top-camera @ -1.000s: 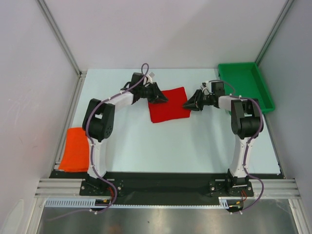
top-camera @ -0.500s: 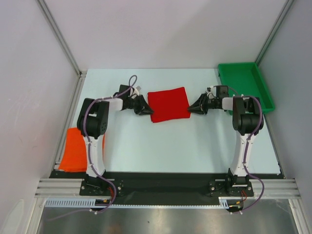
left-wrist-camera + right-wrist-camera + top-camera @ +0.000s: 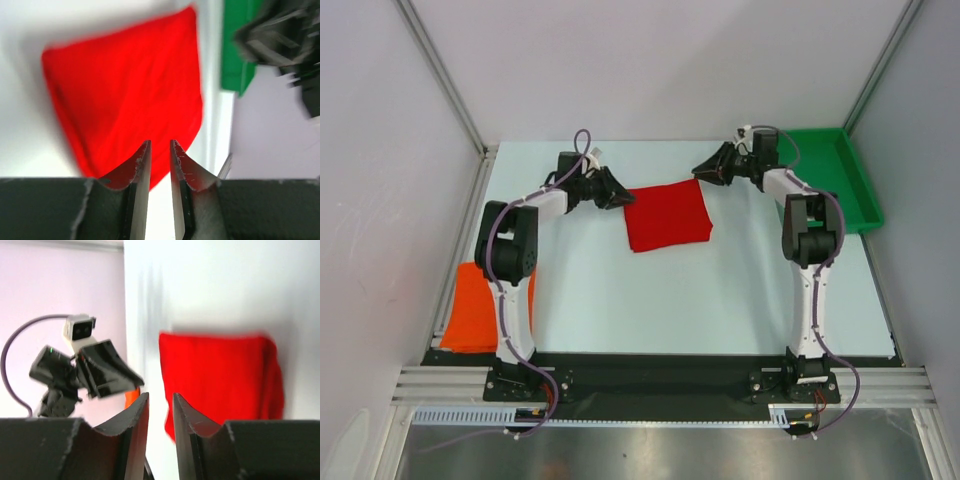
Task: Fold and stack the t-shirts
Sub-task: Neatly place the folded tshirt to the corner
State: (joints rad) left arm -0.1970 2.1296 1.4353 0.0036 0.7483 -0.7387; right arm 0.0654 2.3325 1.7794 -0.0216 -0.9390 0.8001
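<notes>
The bright red t-shirt [image 3: 667, 215] lies folded into a rough square at the table's middle back, also showing in the left wrist view [image 3: 125, 85] and the right wrist view [image 3: 215, 377]. The orange t-shirt [image 3: 473, 305], a neat rectangle, rests at the near left edge. My left gripper [image 3: 623, 199] hovers just off the red shirt's far left corner, its jaws [image 3: 160, 141] a narrow slit apart and holding nothing. My right gripper [image 3: 697, 170] hangs just beyond the far right corner, its jaws [image 3: 160, 395] likewise nearly closed and empty.
A green plastic tray [image 3: 825, 175] stands at the back right, close behind the right arm. White walls with metal frame posts enclose the table on the left, back and right.
Both grippers have left the red shirt's side edges and swung toward the back of the table, to its two far corners. The shirts have not moved.
</notes>
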